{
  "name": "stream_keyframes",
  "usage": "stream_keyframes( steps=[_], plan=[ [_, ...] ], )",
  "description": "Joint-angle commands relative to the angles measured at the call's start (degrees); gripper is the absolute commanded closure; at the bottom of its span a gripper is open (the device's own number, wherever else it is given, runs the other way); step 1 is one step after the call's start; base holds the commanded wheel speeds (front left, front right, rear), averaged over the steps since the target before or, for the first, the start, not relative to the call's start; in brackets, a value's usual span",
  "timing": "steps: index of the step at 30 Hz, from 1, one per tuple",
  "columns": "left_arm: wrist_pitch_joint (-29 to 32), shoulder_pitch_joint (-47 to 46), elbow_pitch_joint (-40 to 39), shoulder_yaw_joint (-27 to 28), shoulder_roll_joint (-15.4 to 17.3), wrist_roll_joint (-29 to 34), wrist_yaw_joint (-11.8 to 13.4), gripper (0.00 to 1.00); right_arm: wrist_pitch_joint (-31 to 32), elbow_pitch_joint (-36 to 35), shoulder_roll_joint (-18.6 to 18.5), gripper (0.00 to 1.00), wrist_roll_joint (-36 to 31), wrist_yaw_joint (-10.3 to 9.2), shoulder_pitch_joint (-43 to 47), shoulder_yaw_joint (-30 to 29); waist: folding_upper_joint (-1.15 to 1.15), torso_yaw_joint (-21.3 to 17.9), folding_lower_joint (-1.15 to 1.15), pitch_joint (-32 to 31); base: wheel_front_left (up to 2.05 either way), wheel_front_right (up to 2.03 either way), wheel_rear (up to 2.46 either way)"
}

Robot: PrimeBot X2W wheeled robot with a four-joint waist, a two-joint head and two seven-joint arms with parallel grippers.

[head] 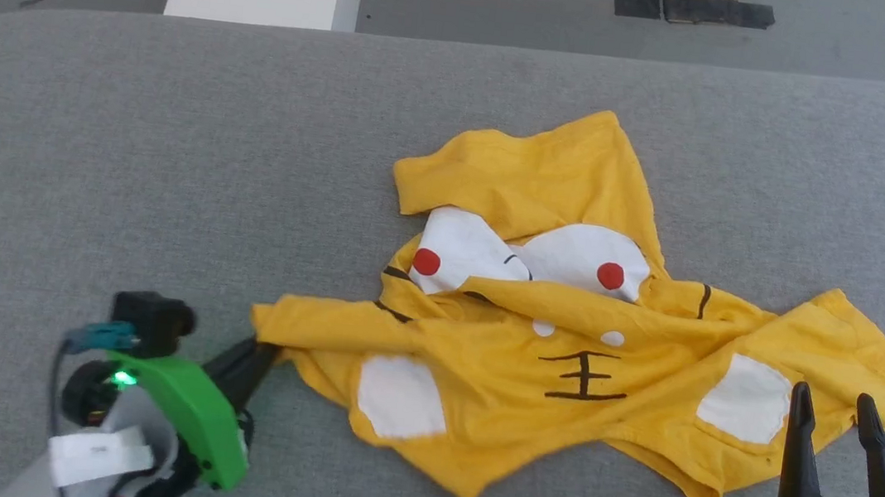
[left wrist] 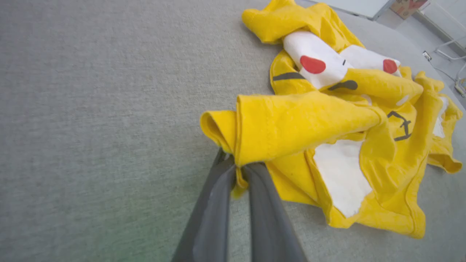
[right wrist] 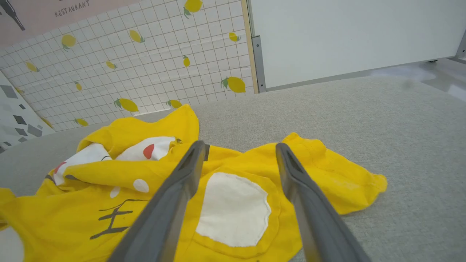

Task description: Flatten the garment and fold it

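Firmly, left claw (left wrist: 237, 166) pinches the garment (head: 498, 346) edge on broad grey table (head: 127, 163).

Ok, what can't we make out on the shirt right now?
Left wrist view: which part of the garment the left gripper pinches; folds hide it.
Head view: where the collar lies; crumpled folds bury it.
Right wrist view: whether the open right gripper touches cloth; its fingertips overlap it.

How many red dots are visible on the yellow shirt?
2. Left red dot and right red dot, side by side on the far half of the crumpled garment. Folds may hide others.
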Motion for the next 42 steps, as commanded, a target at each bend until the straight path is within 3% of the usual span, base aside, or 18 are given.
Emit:
stream_keyframes(
  steps=[1, 9, 15, 21, 25, 29, 38, 42],
  plan=[
    [-1.3, 1.7, -0.9, 1.4, 1.1, -0.6, 0.8, 1.0, -0.3, 0.2, 0.1, 0.0, -0.3, -0.08, -0.9, -0.1, 0.0, 0.8, 0.0, -0.4, 0.0, 0.0, 0.0],
    [-4.2, 12.0, -6.2, 9.1, 7.0, -4.8, 6.4, 1.0, -0.3, 1.0, 0.1, 0.0, -1.0, -0.08, -0.8, -0.2, 0.0, 3.5, 0.0, -1.1, 0.0, 0.0, 0.0],
    [-6.7, 19.6, -7.7, 14.2, 9.4, -7.6, 10.0, 1.0, -0.3, 1.8, 0.1, 0.0, -1.6, -0.08, -0.9, 0.0, 0.0, 4.9, 0.0, -1.1, 0.0, 0.0, 0.0],
    [-8.5, 21.3, -9.5, 15.2, 8.9, -8.2, 10.5, 1.0, 0.4, 2.7, 0.1, 0.0, -2.6, -0.08, -2.0, 1.2, 0.0, 5.5, 0.0, -1.2, 0.0, 0.0, 0.0],
    [-8.6, 20.0, -11.4, 14.2, 8.3, -7.7, 9.8, 1.0, 4.5, 1.6, 0.1, 0.0, -2.9, -0.08, -5.1, 1.0, 0.0, 4.8, 0.0, -1.1, 0.0, 0.0, 0.0],
    [-8.2, 18.7, -13.1, 13.1, 8.1, -6.9, 9.3, 1.0, 13.6, 0.1, 0.1, 0.0, -3.9, -0.08, -8.7, -0.3, 0.0, 3.8, 0.0, -0.6, 0.0, 0.0, 0.0],
    [-7.6, 17.0, -15.5, 12.0, 8.3, -6.0, 8.8, 1.0, 46.0, -2.3, 0.0, 0.0, -11.8, -0.08, -11.4, -0.4, 0.0, 3.0, 0.0, 0.6, 0.0, 0.0, 0.0],
    [-7.3, 16.6, -15.9, 11.6, 8.4, -5.8, 8.5, 1.0, 53.2, -3.0, -1.3, 0.0, -13.0, -0.08, -11.3, 0.2, 0.0, 3.7, 0.0, 1.1, 0.0, 0.0, 0.0]
  ],
)
